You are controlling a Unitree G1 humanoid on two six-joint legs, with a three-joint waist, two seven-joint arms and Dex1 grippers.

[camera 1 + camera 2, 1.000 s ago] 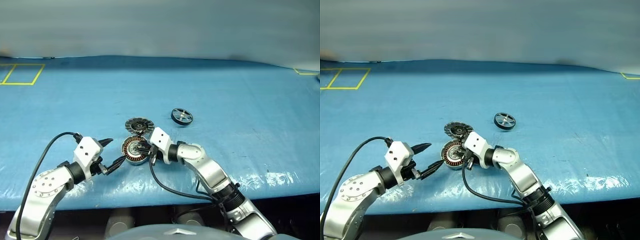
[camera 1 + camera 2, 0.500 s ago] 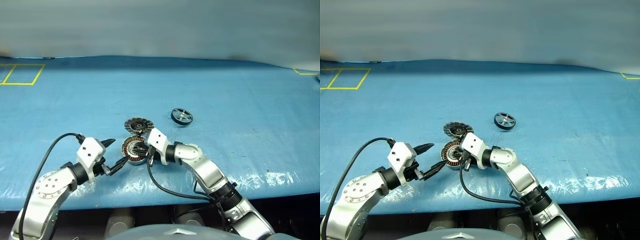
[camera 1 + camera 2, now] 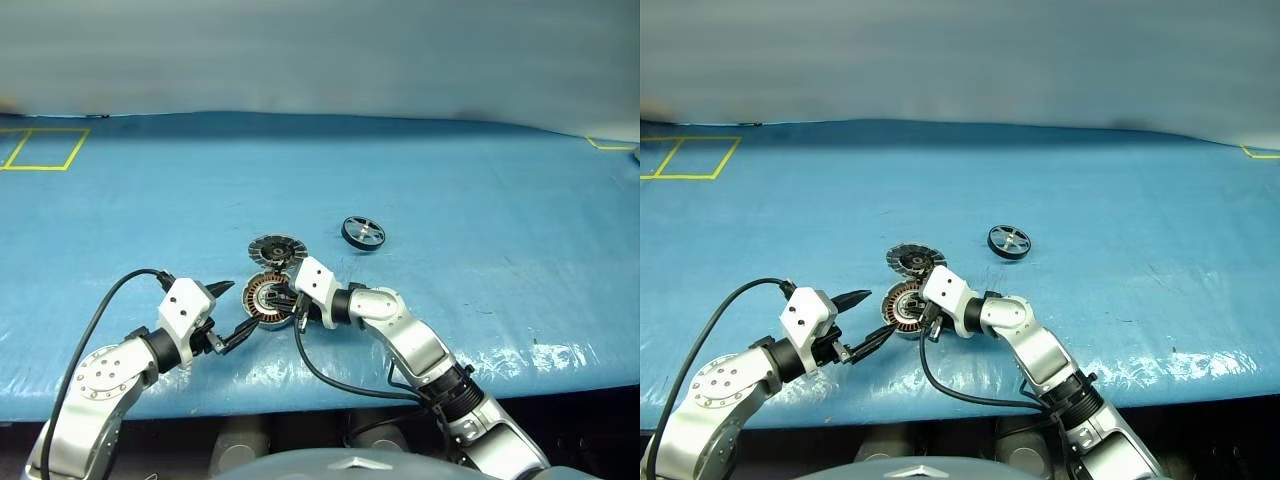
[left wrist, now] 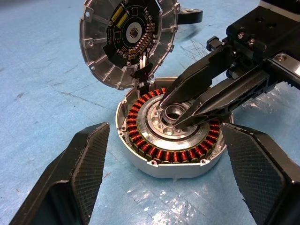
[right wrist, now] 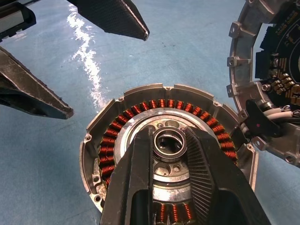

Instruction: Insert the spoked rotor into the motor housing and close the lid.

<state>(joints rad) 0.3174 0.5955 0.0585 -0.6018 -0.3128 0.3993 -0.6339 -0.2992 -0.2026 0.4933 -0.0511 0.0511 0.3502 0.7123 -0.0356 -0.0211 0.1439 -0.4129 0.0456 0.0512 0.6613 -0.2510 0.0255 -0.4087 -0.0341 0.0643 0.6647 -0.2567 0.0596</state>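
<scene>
On blue sheet, right hand [image 4: 180,117] pinches motor housing [image 4: 171,129]'s silver hub w/ ribbed fingers; left hand [image 3: 226,312] wide.

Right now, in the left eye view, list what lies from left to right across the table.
Left end effector → motor housing, gripped at its hub by the right end effector → spoked rotor. The open lid overlaps the housing, so I leave it out.

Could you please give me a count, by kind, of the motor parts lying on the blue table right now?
Spoked rotor, black-rimmed, lying apart: 1
Motor housing with copper windings: 1
Lid, swung open, joined at the housing's edge: 1
Total: 3
</scene>
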